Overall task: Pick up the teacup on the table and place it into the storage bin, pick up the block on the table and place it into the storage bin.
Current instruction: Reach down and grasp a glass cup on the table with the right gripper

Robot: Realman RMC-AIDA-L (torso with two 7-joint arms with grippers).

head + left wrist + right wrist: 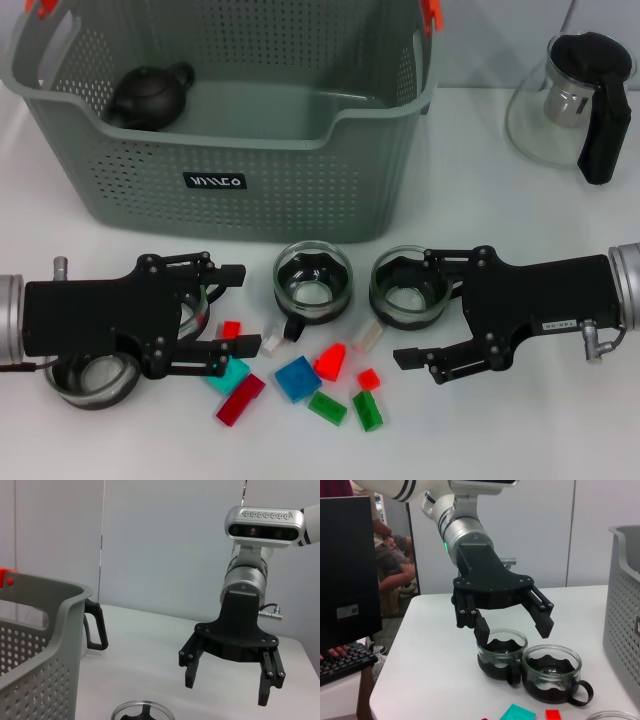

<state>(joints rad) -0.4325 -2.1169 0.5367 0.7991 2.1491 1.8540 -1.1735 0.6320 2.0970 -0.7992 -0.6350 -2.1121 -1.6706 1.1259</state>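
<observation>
Two glass teacups stand in front of the storage bin (300, 160): a middle teacup (312, 285) and a right teacup (403, 295). Another teacup (95, 380) lies partly under my left arm. A further cup (501, 652) sits below the left fingers. Several coloured blocks lie scattered nearby, among them blue (297, 378), red (331, 361) and teal (228, 376). My left gripper (248, 310) is open, left of the middle teacup. The right gripper (412, 310) is open, its fingers higher than the right teacup and above the table (230, 682).
A dark teapot (148, 95) lies inside the bin at its left. A glass pot with a black handle (575, 100) stands at the back right. Green blocks (367, 410) and a dark red block (240, 400) lie near the front edge.
</observation>
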